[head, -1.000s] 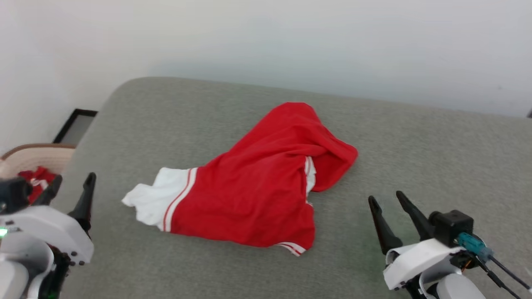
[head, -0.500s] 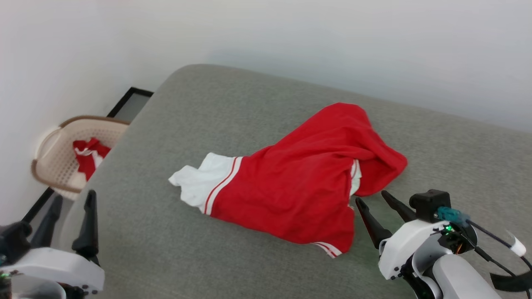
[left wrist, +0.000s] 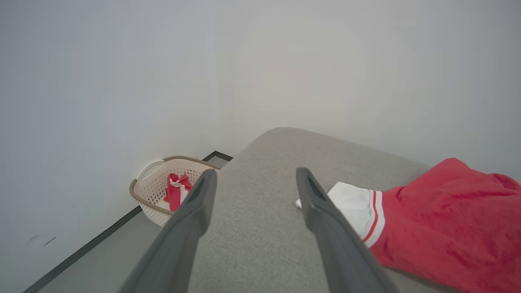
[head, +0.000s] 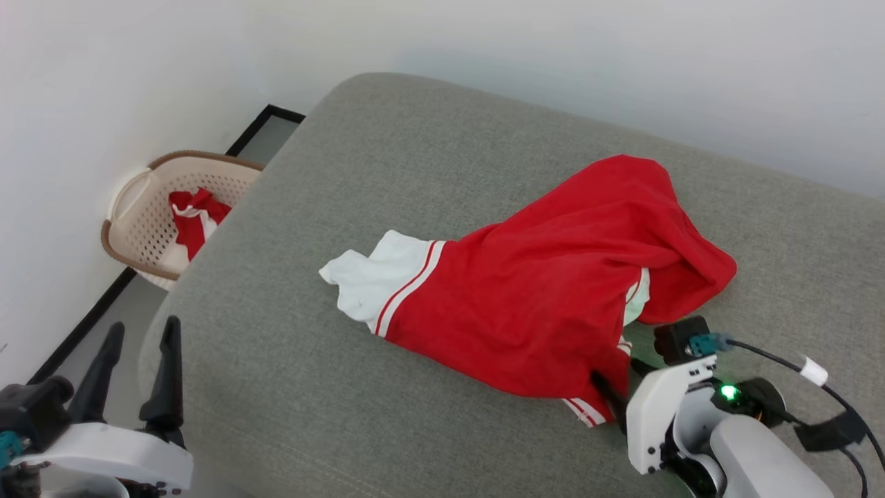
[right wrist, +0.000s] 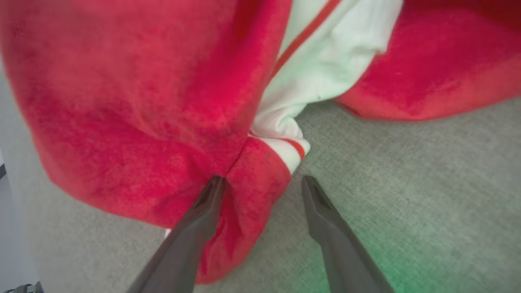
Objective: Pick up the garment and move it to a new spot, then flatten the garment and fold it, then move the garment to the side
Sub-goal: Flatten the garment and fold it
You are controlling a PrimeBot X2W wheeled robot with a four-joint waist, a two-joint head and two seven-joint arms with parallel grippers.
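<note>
Grey upholstered surface (head: 415,173) against plain white wall (head: 553,41); beige basket (head: 142,225) on floor (head: 128,315), left.

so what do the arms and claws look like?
Left claw and right claw: two long dark tapered fingers on white housings. Right wrist carries a black camera block, teal plug, black cable with white tag, green light.

The garment (head: 553,304) lies on the cushion (head: 387,152), its corner between the right gripper's (right wrist: 262,183) fingers. Ahead and right of the left gripper (left wrist: 254,175) is its sleeve (left wrist: 355,207); ahead left, a basket (left wrist: 151,166) with a cloth (left wrist: 175,195) inside.
</note>
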